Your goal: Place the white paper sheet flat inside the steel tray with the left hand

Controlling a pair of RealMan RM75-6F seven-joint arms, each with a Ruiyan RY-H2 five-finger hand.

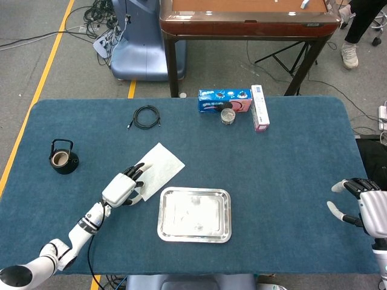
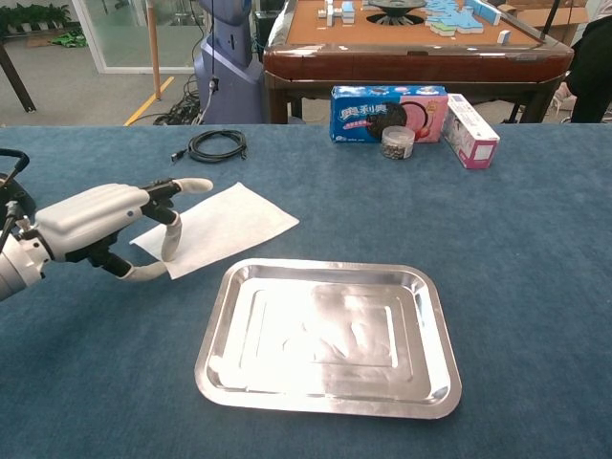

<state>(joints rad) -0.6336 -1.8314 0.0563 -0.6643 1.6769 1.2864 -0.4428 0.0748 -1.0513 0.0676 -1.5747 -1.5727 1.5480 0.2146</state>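
The bench [image 1: 290,181] is covered in matt blue cloth with a short, felt-like nap. Under the left hand's [image 2: 105,225] fingertips [image 2: 170,251] lies the white paper sheet [image 2: 234,222] — thin, matt, faintly creased. Just beside that hand, the steel tray [image 2: 421,287] is bright metal, glossy and mirror-like, with blurred reflections. The hand itself has smooth white plastic shells — slightly shiny — over black parts.
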